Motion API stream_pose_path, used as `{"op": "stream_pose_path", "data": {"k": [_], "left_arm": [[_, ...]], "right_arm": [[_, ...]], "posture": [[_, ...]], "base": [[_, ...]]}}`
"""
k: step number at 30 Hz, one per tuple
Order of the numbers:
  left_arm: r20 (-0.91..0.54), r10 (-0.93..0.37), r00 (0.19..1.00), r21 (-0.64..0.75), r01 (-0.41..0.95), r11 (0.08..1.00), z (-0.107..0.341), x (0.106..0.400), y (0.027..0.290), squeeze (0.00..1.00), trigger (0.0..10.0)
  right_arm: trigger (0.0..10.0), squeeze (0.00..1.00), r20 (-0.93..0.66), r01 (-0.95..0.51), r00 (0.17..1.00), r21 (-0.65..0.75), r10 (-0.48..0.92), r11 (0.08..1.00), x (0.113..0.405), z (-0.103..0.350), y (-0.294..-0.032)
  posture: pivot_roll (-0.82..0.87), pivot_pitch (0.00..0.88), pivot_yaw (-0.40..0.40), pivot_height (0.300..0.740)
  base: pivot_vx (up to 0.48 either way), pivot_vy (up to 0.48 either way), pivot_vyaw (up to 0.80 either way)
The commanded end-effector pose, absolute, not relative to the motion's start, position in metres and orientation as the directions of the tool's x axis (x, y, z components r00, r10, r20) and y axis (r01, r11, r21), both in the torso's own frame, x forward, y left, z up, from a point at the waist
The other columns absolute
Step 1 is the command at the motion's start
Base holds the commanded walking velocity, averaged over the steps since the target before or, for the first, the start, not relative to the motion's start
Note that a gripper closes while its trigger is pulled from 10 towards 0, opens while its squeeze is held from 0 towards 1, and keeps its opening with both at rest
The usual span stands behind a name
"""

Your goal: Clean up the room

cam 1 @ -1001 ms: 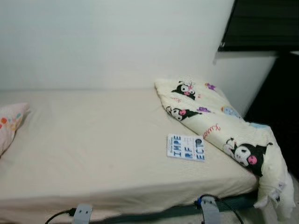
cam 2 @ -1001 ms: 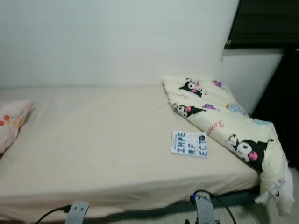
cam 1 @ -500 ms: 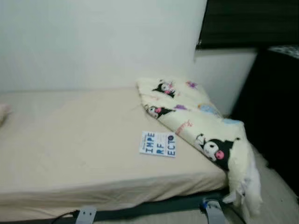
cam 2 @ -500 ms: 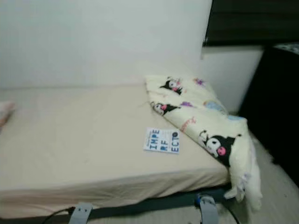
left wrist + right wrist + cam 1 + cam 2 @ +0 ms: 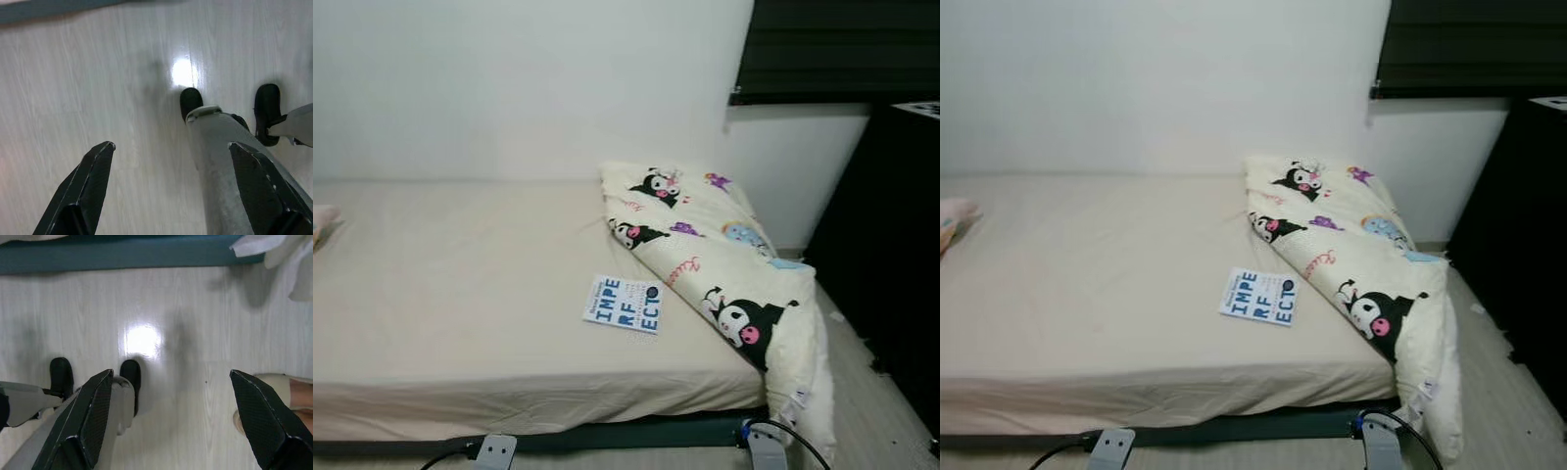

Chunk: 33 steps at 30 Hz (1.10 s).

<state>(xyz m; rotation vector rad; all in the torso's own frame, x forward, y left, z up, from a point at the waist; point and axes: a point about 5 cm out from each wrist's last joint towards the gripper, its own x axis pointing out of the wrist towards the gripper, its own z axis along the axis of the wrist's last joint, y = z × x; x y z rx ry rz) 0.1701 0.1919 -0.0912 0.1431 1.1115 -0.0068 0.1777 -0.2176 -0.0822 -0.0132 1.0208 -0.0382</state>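
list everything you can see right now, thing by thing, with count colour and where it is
bed: one, cream sheet, along the white wall
duvet: one, pale yellow with cartoon prints, bunched on the bed's right end, hanging off the corner
booklet: one, white with blue letters, flat on the sheet beside the duvet
pillow: one, pink patterned, far left edge of the bed
floor: pale wood, below the bed
left gripper: black, open, hanging over the floor
right gripper: black, open, over the floor

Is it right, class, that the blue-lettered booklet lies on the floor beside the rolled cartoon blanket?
Not quite. The booklet lies on the bed, on its cream sheet, not on the floor. It is beside the rolled cartoon blanket, as the left eye view shows.
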Motion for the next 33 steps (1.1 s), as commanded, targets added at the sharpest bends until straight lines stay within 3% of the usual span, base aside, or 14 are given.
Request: {"op": "stream_pose_path", "data": {"k": [1,11,17,23,33], "left_arm": [[-0.896,0.062,0.440,0.110,0.084,0.990,-0.092,0.168,0.192,0.00,10.0],[-0.897,0.058,0.438,0.106,0.085,0.991,-0.092,0.168,0.192,0.00,10.0],[-0.898,0.056,0.436,0.106,0.090,0.990,-0.093,0.166,0.193,0.00,10.0],[-0.898,0.055,0.437,0.104,0.089,0.991,-0.093,0.166,0.193,0.00,10.0],[-0.888,0.003,0.459,0.050,0.089,0.995,-0.093,0.168,0.186,0.00,10.0]], "right_arm": [[10.0,0.00,-0.851,0.049,0.523,-0.015,-0.038,0.999,0.178,-0.083,-0.215],[10.0,0.00,-0.823,0.050,0.567,0.048,0.011,0.998,0.185,-0.079,-0.209],[10.0,0.00,-0.811,-0.002,0.583,0.063,0.052,0.998,0.190,-0.077,-0.204],[10.0,0.00,-0.822,0.015,0.569,0.047,0.030,0.999,0.189,-0.078,-0.205],[10.0,0.00,-0.817,0.276,0.548,-0.027,-0.180,0.961,0.190,-0.073,-0.233]], "posture": [[0.01,0.000,-0.031,0.740],[0.01,0.000,-0.031,0.740],[0.01,0.000,-0.029,0.740],[0.01,0.000,-0.029,0.740],[0.01,0.000,-0.026,0.730]], "base": [[0.379,0.000,0.00],[0.416,0.000,0.00],[0.424,0.000,0.80],[0.413,0.000,0.00],[0.028,0.000,0.00]]}}
